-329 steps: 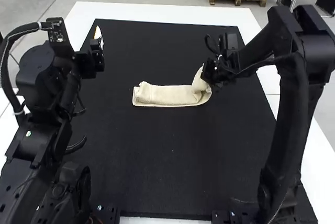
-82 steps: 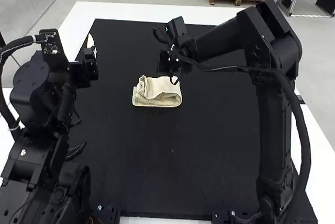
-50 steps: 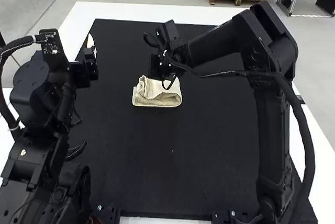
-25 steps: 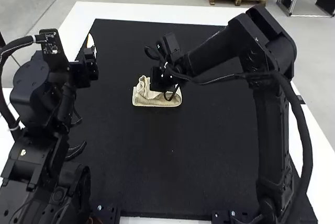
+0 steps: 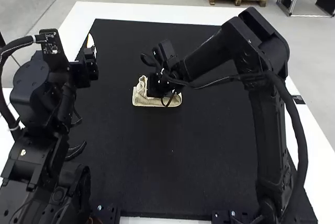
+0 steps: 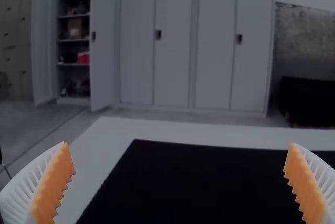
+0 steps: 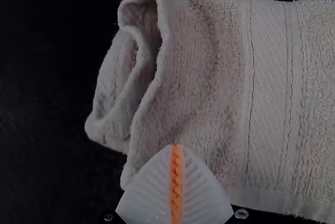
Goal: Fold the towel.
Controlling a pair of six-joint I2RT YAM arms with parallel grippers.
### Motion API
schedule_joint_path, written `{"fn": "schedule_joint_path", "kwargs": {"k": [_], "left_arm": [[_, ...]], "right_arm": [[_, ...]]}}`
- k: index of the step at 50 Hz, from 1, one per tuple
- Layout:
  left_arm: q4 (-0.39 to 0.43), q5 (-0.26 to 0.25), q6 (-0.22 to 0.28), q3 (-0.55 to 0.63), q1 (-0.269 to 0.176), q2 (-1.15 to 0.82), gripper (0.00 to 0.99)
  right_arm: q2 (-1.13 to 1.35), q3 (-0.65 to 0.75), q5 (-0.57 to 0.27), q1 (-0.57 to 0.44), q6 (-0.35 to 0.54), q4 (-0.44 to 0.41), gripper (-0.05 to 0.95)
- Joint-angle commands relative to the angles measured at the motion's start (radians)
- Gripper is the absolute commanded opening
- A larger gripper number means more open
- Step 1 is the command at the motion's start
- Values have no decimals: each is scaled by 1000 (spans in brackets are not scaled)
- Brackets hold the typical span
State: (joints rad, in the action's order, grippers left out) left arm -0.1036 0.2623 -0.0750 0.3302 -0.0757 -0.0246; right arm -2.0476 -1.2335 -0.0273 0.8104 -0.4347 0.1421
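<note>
The folded beige terry-cloth towel [image 7: 209,103] seems light, soft, best pinched at its layered edge [image 7: 165,41]; right gripper [image 7: 177,146] has closed jaws, left gripper [image 6: 179,144] open ones.

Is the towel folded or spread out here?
Folded, but not neatly: the towel lies as a small bundle on the black mat, its layers overlapping, with a loose, gaping fold at one end.

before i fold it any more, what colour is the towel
The towel is cream; its colour shows best in the high view.
</note>
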Motion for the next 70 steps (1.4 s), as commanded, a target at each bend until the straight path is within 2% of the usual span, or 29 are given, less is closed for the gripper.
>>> {"fn": "schedule_joint_path", "kwargs": {"k": [1, 30, 70], "left_arm": [[8, -1, 6, 0, 8, 26, 946], [10, -1, 7, 0, 8, 26, 946], [5, -1, 9, 0, 8, 26, 946]], "right_arm": [[-17, -14, -8, 15, -9, 13, 0], [-56, -44, -8, 24, -9, 21, 0], [-137, -155, -8, 47, -4, 19, 0]]}}
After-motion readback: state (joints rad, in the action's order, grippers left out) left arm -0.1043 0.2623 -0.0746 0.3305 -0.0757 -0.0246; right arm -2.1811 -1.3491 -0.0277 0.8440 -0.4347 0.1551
